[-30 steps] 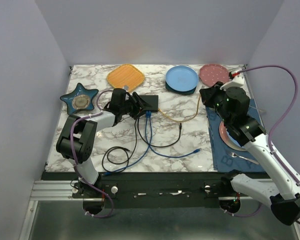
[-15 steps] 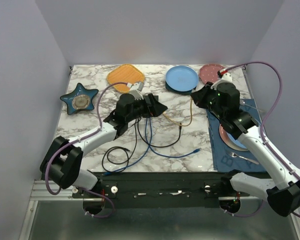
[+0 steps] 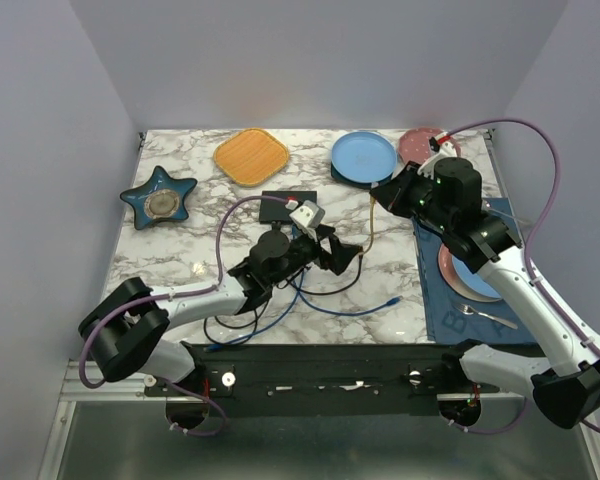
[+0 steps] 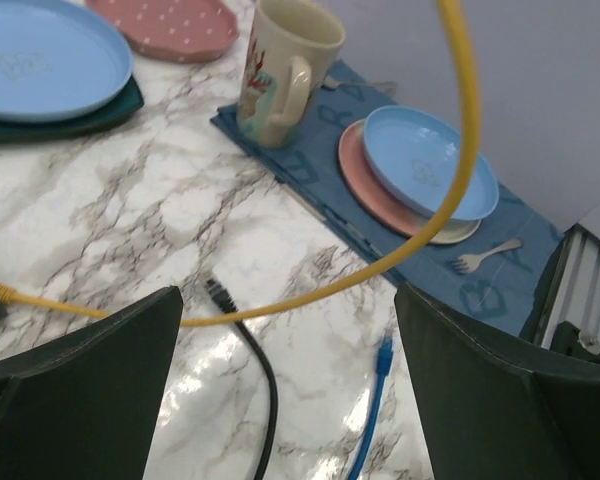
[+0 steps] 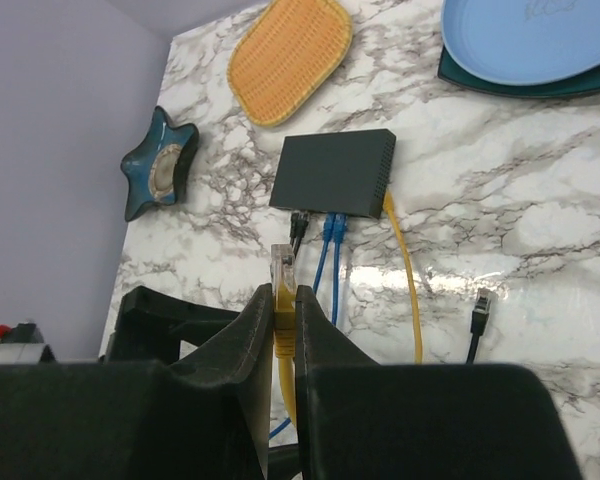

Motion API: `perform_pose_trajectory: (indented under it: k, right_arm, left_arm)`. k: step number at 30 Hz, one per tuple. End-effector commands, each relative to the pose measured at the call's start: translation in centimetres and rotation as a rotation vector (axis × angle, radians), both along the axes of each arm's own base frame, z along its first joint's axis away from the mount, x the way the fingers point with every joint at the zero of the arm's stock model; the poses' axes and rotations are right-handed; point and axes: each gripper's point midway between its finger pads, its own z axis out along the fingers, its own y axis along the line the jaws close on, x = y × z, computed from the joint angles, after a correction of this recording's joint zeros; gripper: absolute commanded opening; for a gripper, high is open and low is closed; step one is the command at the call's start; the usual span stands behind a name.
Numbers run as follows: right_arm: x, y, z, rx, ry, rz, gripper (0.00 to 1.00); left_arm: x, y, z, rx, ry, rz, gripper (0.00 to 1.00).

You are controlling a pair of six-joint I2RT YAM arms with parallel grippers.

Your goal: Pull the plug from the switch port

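The flat black switch (image 5: 335, 172) lies on the marble, also in the top view (image 3: 280, 205). A black plug (image 5: 298, 222) and two blue plugs (image 5: 331, 226) sit in its front edge, and one end of a yellow cable (image 5: 389, 204) sits in its right edge. My right gripper (image 5: 283, 297) is shut on a loose yellow plug (image 5: 282, 266) and holds it above the table, right of the switch (image 3: 378, 194). My left gripper (image 4: 290, 400) is open and empty, in front and to the right of the switch (image 3: 345, 253). The yellow cable (image 4: 450, 210) arcs across its view.
A loose black plug (image 4: 217, 292) and a loose blue plug (image 4: 383, 350) lie on the marble. A blue mat (image 3: 480, 305) at the right carries plates, a fork and a mug (image 4: 280, 65). An orange plate (image 3: 251, 156), blue plate (image 3: 363, 157), pink plate (image 3: 427, 147) and star dish (image 3: 160, 195) stand at the back.
My left gripper has left the switch and swung forward and right over the cables. My right gripper has shifted left and still holds the yellow cable off the table.
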Motion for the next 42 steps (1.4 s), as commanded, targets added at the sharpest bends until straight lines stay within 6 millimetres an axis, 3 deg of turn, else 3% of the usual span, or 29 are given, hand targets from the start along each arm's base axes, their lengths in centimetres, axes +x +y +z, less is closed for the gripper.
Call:
perform_pose_trajectory:
  k: [1, 5, 12, 14, 15, 16, 18, 20, 22, 24, 25, 27, 28, 32, 37, 39, 41, 42]
  right_arm:
    - [-1.4, 0.6, -0.6, 0.023, 0.041, 0.051, 0.01]
    - [-1.7, 0.9, -0.9, 0.03, 0.056, 0.069, 0.01]
    - [-2.2, 1.3, -1.2, 0.043, 0.072, 0.094, 0.01]
    - [-2.3, 1.4, -1.3, 0.046, 0.076, 0.104, 0.01]
    - [-2.4, 1.5, -1.3, 0.045, 0.076, 0.108, 0.01]
    - [-2.5, 1.5, -1.3, 0.044, 0.073, 0.112, 0.01]
    - [-2.5, 1.3, -1.0, 0.039, 0.058, 0.113, 0.01]
    - [-2.7, 1.2, -0.6, 0.039, 0.04, 0.114, 0.02]
    - [-2.7, 0.9, 0.4, 0.031, -0.003, 0.114, 0.33]
    - [-2.8, 0.4, 1.2, 0.015, -0.041, 0.102, 0.62]
    - [-2.6, -0.3, 1.3, -0.002, -0.049, 0.069, 0.68]
    - [-2.4, -1.4, 1.6, -0.039, -0.063, 0.019, 0.79]
    - [-2.2, -2.0, 1.7, -0.053, -0.067, -0.01, 0.81]
    - [-2.3, -3.6, 2.7, -0.077, -0.095, -0.08, 0.84]
    - [-2.7, -5.1, 3.6, -0.082, -0.132, -0.143, 0.85]
    - [-2.8, -5.3, 3.6, -0.083, -0.137, -0.15, 0.86]
    - [-2.8, -5.3, 3.3, -0.086, -0.13, -0.145, 0.86]
    - [-2.9, -5.3, 3.3, -0.084, -0.131, -0.142, 0.86]
  left_arm:
    - [-0.6, -1.2, 5.6, -0.135, -0.188, -0.007, 0.99]
    - [-0.9, -3.0, 5.6, -0.093, -0.227, -0.038, 0.99]
    - [-0.4, -5.5, 3.0, -0.03, -0.183, -0.096, 0.96]
    - [0.0, -6.1, 2.2, -0.008, -0.154, -0.098, 0.81]
    - [0.0, -6.2, 0.8, 0.044, -0.116, -0.102, 0.75]
    - [0.3, -6.6, 0.9, 0.059, -0.114, -0.104, 0.55]
    - [0.3, -6.6, 0.5, 0.087, -0.102, -0.108, 0.41]
    - [0.2, -6.4, 1.5, 0.068, -0.117, -0.105, 0.19]
    - [0.3, -6.3, 2.8, 0.05, -0.131, -0.099, 0.0]
    - [-0.1, -6.7, 3.3, 0.046, -0.111, -0.13, 0.0]
    - [-0.8, -7.6, 4.4, 0.023, -0.112, -0.192, 0.0]
    - [-1.8, -8.7, 4.7, -0.013, -0.049, -0.26, 0.0]
    - [-2.3, -9.5, 6.1, -0.051, -0.041, -0.302, 0.0]
    - [-5.2, -12.0, 7.5, -0.147, 0.097, -0.498, 0.0]
    - [-6.4, -12.6, 8.9, -0.196, 0.156, -0.566, 0.0]
    - [-5.2, -11.9, 8.7, -0.159, 0.13, -0.479, 0.0]
    - [-3.9, -10.4, 10.0, -0.11, 0.047, -0.382, 0.0]
    - [-2.9, -9.4, 8.9, -0.045, 0.076, -0.308, 0.0]
